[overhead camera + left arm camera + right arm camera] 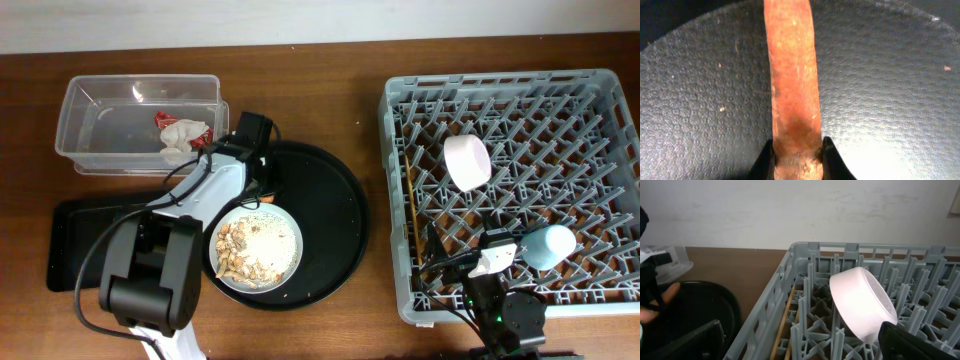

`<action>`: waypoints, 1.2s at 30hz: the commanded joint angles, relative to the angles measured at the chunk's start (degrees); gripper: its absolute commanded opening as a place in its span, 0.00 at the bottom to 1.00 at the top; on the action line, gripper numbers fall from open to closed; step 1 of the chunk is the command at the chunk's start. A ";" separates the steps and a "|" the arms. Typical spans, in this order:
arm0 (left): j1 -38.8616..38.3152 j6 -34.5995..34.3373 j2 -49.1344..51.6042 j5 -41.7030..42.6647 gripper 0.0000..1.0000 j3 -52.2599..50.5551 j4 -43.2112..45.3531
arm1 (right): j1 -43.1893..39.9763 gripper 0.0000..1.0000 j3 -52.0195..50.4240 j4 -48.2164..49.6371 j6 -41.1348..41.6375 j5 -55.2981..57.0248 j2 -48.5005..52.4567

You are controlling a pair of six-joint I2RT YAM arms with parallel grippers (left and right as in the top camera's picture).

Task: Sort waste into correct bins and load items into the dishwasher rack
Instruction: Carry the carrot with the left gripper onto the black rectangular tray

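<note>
The left gripper [797,149] is clamped on just one end of the long orange carrot [792,75], which could pivot and slip onto the round black tray [890,80].

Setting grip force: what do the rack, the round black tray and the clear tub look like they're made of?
Dishwasher rack: moulded grey plastic, matte, judging by its uniform pegs and lattice. Round black tray: probably plastic, with a fine pebbled texture and a soft sheen in the left wrist view. Clear tub: thin transparent plastic, see-through walls, slightly glossy.
</note>
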 commanded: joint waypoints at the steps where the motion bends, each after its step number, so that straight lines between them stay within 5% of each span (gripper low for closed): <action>1: 0.48 2.80 -1.25 0.37 0.09 7.69 -5.11 | -0.39 0.98 -0.42 -0.09 -0.42 -0.33 -0.44; 10: 2.16 3.80 -15.17 -8.92 0.06 14.43 -20.46 | -0.39 0.98 -0.42 -0.09 -0.39 -0.33 -0.44; 17: 14.03 -3.91 -26.49 -11.93 0.01 11.58 -38.64 | -0.39 0.98 -0.42 -0.09 -0.39 -0.33 -0.44; 28: 33.20 -10.38 -27.85 0.04 0.01 -14.32 -20.33 | -0.39 0.98 -0.42 -0.09 -0.39 -0.33 -0.44; 29: 33.86 -10.38 -27.85 0.04 0.13 -14.88 -19.80 | -0.39 0.98 -0.42 -0.09 -0.39 -0.33 -0.44; 31: 34.32 -10.36 -27.87 0.04 0.61 -14.91 -19.47 | -0.39 0.98 -0.42 -0.09 -0.39 -0.33 -0.44; 32: 34.29 -10.36 -27.87 0.04 0.71 -14.88 -19.10 | -0.39 0.98 -0.42 -0.09 -0.39 -0.33 -0.44; 36: 34.29 -10.10 -27.91 5.33 0.77 -14.03 -18.03 | -0.39 0.98 -0.42 -0.09 -0.39 -0.33 -0.44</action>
